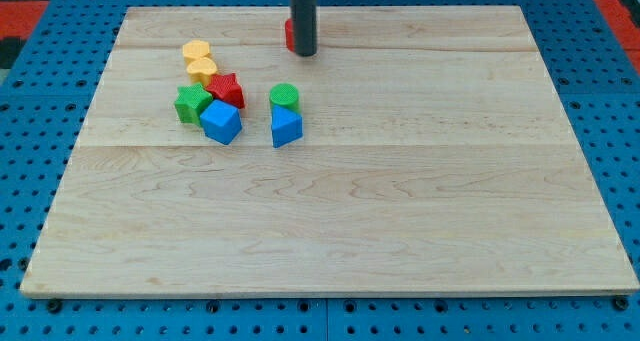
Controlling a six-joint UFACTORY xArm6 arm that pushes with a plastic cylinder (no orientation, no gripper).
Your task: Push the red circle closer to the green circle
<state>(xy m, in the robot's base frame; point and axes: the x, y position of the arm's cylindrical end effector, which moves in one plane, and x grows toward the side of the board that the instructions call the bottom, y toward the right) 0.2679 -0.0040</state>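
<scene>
The red circle (pixel 289 35) sits near the view's top, mostly hidden behind my dark rod. My tip (pixel 305 54) rests on the board right in front of the red circle. The green circle (pixel 284 96) lies below, toward the view's middle left, touching a blue block (pixel 286 127) just under it. The red circle and the green circle are well apart.
A cluster to the left holds two yellow blocks (pixel 199 59), a red star (pixel 226 88), a green star (pixel 192 103) and a blue cube (pixel 221 121). The wooden board (pixel 400 201) lies on a blue pegboard (pixel 620 101).
</scene>
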